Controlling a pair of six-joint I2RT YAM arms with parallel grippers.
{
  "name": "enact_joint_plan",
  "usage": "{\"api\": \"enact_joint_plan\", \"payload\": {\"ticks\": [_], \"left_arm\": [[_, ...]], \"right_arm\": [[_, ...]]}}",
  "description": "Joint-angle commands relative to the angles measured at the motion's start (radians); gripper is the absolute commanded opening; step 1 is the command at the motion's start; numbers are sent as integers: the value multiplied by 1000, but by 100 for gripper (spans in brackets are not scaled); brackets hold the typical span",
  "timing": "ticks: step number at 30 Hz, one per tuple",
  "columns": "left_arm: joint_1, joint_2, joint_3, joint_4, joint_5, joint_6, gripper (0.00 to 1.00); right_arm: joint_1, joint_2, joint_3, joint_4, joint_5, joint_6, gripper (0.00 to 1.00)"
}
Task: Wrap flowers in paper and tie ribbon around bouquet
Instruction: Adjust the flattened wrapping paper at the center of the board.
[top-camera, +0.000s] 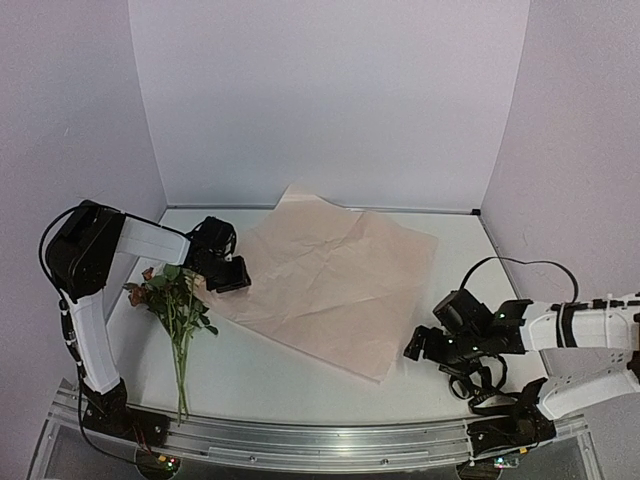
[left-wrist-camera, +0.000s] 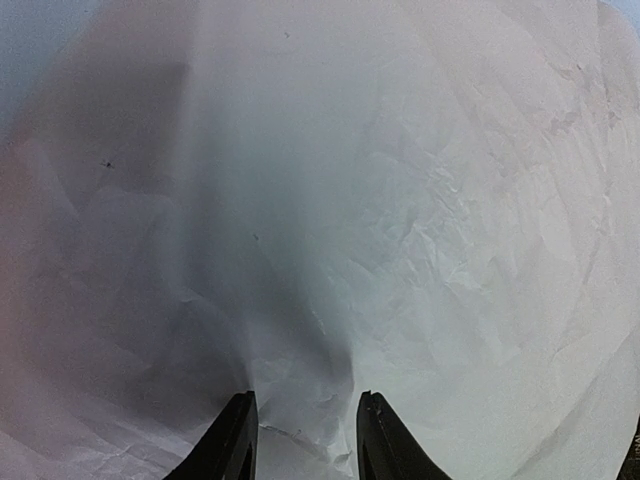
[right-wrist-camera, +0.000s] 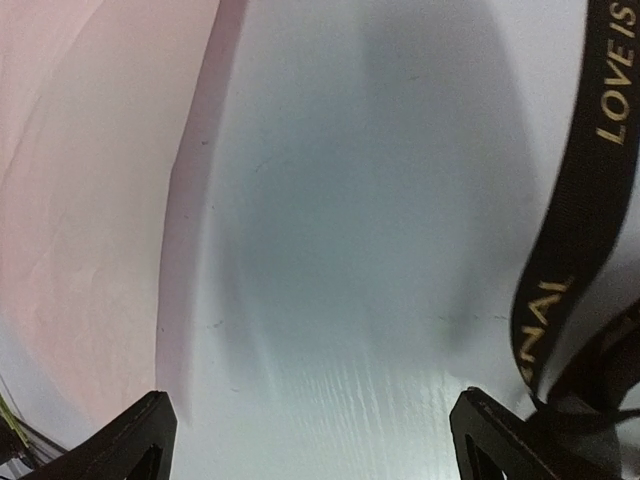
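While flat on the table (top-camera: 300, 385), flowers (top-camera: 178, 318) near-to-far (heads away, stems near).

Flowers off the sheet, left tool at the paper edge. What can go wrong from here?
1. At the left tool, the paper puckers between the fingers; a pull might tear or crumple it.
2. The flowers lie beside that edge, off the paper; a shifting sheet or arm might push their heads.
3. The ribbon runs past one finger of the open right tool; it may snag.
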Motion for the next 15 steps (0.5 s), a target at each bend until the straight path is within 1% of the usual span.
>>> {"api": "enact_joint_plan", "payload": {"ticks": [1, 5, 6, 10, 15], "left_arm": [[21, 63, 2, -192, -52, 35, 36], [21, 64, 22, -206, -55, 41, 36], [21, 63, 24, -206, -54, 41, 36], [21, 62, 25, -207, -44, 40, 36], [21, 62, 22, -202, -34, 40, 35]], "right_arm": [[4, 101, 41, 216, 24, 38, 98], [4, 172, 56, 317, 46, 41, 98], [4, 182, 52, 348, 73, 46, 98], [4, 191, -4, 479, 122, 80, 96], [5, 231, 9, 519, 136, 71, 95]]}}
